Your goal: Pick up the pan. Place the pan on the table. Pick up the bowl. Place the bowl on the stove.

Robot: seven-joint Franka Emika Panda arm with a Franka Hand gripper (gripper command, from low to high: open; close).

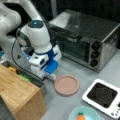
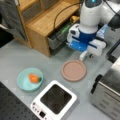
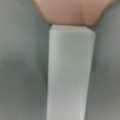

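Wrist view, pan (image 3: pixel 72 11) handle beneath hand (image 1: pixel 51 76)

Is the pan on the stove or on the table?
On the table. The pan lies flat on grey surface beside the stove, whose black top is bare.

arm (image 1: pixel 37 37): chunky glossy white shells, rounded joints | top cap: dark disc with a blue glowing light | wrist: bright blue block under a white housing | cable (image 1: pixel 15 60): thin black one looping down the side | gripper (image 2: pixel 85 53): white
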